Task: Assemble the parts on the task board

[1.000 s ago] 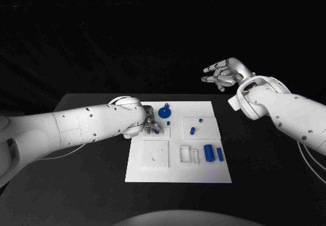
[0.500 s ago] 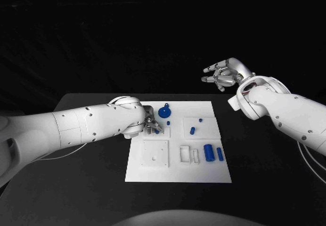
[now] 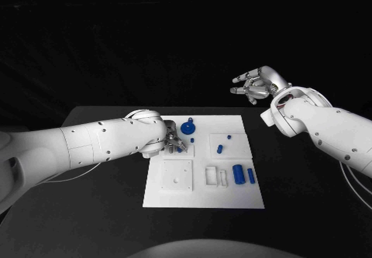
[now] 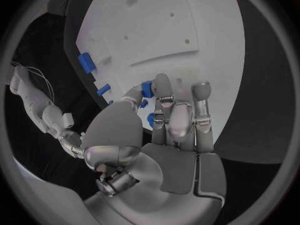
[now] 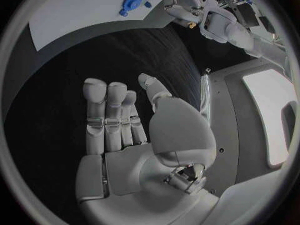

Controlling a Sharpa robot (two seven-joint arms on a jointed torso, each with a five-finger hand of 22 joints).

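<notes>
Left hand point(image 3: 172, 143) fingertips pinching small blue part point(image 4: 147, 88) in wrist view, right hand point(image 3: 254, 85) raised, empty, fingers apart

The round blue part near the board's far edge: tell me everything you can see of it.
The round blue part is a disc with a lobed rim and a small loop or tab sticking out on its far side. It looks like matte plastic and lies flat on the white task board, near the far edge, left of the middle. The left hand is just beside and nearer than it, fingers down by smaller blue pieces; contact with the disc cannot be told. The right wrist view shows it lying free.
</notes>
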